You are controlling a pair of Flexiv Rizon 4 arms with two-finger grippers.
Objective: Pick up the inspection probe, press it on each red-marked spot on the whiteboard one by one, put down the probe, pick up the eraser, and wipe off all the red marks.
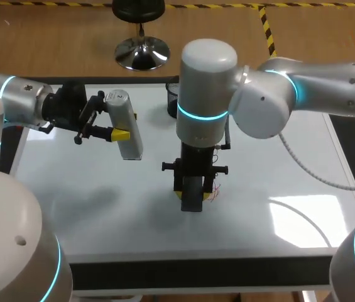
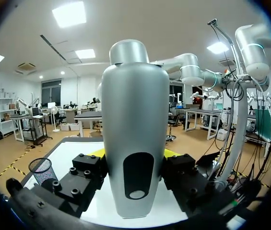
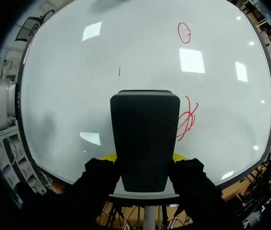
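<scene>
Two marks [image 3: 187, 120]: one at eraser's [image 3: 145, 143] 3 o'clock
Left hand [image 1: 122, 133]: grips probe [image 1: 125, 116], 10 o'clock
Right hand [image 3: 145, 157]: grips eraser, seemingly on whiteboard [image 1: 102, 201]

One probe [image 1: 125, 129], one eraser [image 1: 191, 195], two red marks [image 3: 188, 117], one whiteboard [image 1: 278, 163].

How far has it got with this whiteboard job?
The right gripper holds the eraser beside a red scribble, so wiping is in hand. That scribble and a red loop are unwiped. The left gripper holds the probe, not put down.
</scene>
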